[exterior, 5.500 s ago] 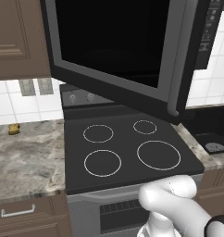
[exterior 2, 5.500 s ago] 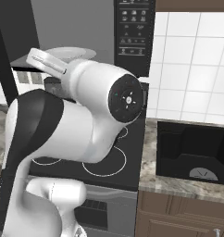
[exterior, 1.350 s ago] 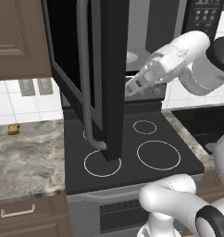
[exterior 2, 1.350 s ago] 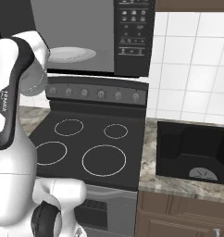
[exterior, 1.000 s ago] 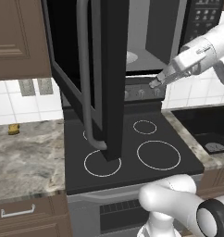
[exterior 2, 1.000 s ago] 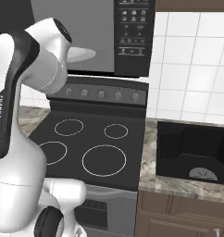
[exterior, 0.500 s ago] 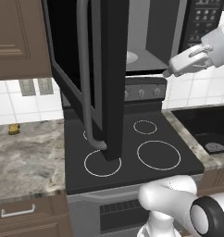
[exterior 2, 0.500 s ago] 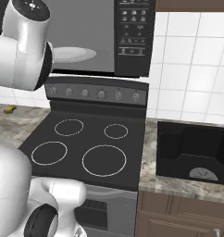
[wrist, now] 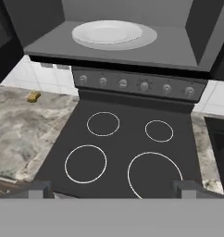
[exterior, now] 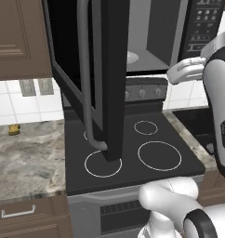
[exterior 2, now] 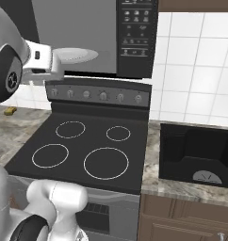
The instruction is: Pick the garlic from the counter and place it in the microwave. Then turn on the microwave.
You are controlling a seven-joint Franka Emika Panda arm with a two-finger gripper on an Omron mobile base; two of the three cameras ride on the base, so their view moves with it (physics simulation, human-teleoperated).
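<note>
You are holding the gripper (wrist: pixel 112 187) spread and empty above the stovetop (wrist: pixel 127 148), facing the microwave (wrist: pixel 118 41), whose door (exterior: pixel 102 74) is hanging open for loading.

This is a home kitchen, rendered rather than filmed. A black glass stovetop (exterior 2: pixel 83 150) with four white burner rings sits in a range whose back panel carries a row of knobs (wrist: pixel 132 85). Above it hangs the microwave (exterior 2: pixel 94 35), its door (exterior: pixel 89 69) swung wide open (long grey bar handle facing outward) and a white plate (wrist: pixel 108 33) on the grey floor inside. To either side runs a marbled stone counter (exterior: pixel 26 155) over brown wooden cabinets (exterior: pixel 26 216) with a metal drawer pull. White square wall tiles (exterior 2: pixel 196 66) back the counter, and a black sink (exterior 2: pixel 196 155) is set in to the right.
</note>
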